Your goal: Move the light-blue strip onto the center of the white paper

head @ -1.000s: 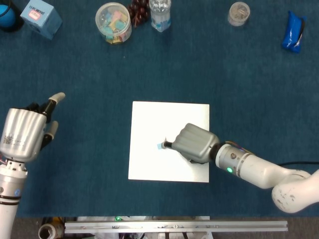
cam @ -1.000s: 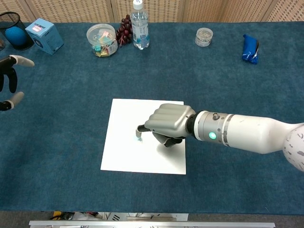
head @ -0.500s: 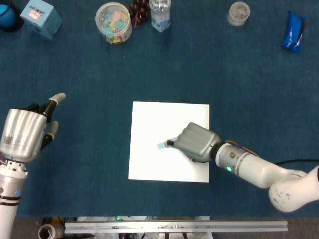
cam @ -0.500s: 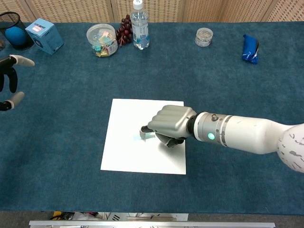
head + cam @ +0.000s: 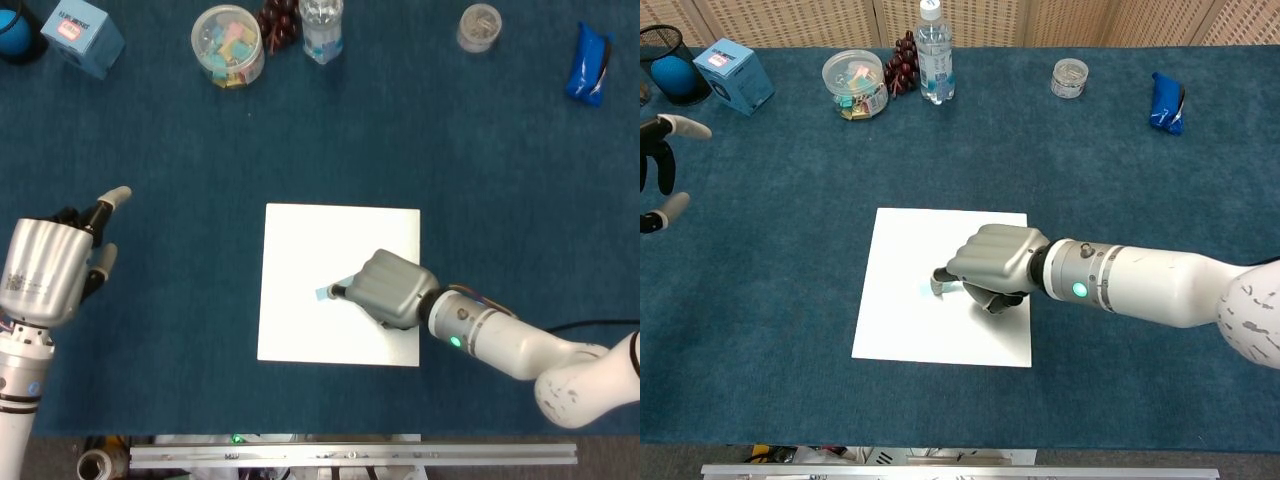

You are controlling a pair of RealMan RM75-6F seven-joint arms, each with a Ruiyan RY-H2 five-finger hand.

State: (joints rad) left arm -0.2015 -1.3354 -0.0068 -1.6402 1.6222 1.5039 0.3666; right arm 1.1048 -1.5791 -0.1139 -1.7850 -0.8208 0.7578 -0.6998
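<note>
The light-blue strip [image 5: 326, 292] lies near the middle of the white paper [image 5: 300, 240], jutting left from the right hand [image 5: 390, 288], whose fingertip seems to press on it from above. The left hand [image 5: 45, 268] hangs open, well apart.

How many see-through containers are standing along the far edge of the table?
3: a tub of colourful bits at left, a water bottle beside it, and a small jar further right.

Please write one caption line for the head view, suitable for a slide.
Right hand rests on the white paper with its fingertip at the light-blue strip.
</note>
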